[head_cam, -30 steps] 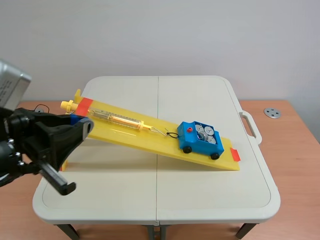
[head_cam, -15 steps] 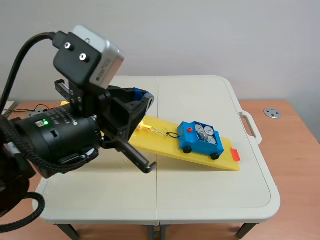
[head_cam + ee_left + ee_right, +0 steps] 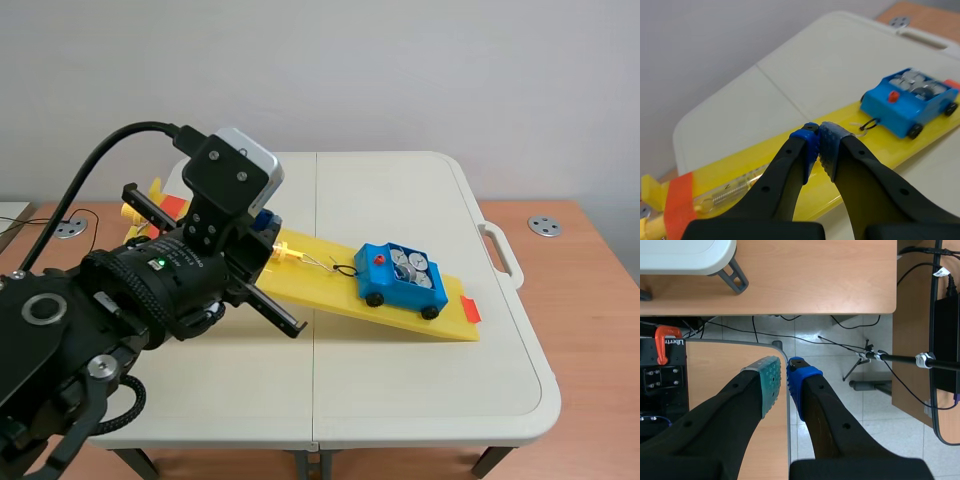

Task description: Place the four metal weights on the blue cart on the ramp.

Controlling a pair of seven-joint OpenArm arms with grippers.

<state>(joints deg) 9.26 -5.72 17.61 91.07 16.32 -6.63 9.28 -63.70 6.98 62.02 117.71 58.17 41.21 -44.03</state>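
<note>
Where the yellow ramp slopes down across the white table, the blue cart is found on its lower half, all visible wheels on the yellow surface, just short of the orange mark at the low end; the metal weights are seen lying in the cart's open top, packed close together (silvery round faces up; the count cannot be fixed with certainty). A red knob is noted on the cart's uphill end, and a black loop is attached there, joined by thin wire to a clear spring scale laid along the ramp.

The left arm is raised over the table's left part, hiding much of the upper ramp; in its wrist view the left gripper is seen above the ramp, uphill of the cart and well apart from it; its jaws are closed, blue pads pressed together, nothing between them.

The right gripper is pointed down over a wooden desk edge and tiled floor; its jaws are drawn together with only a sliver between the pads, nothing held.

A grey disc is noted on the wood beyond the table's right side.
</note>
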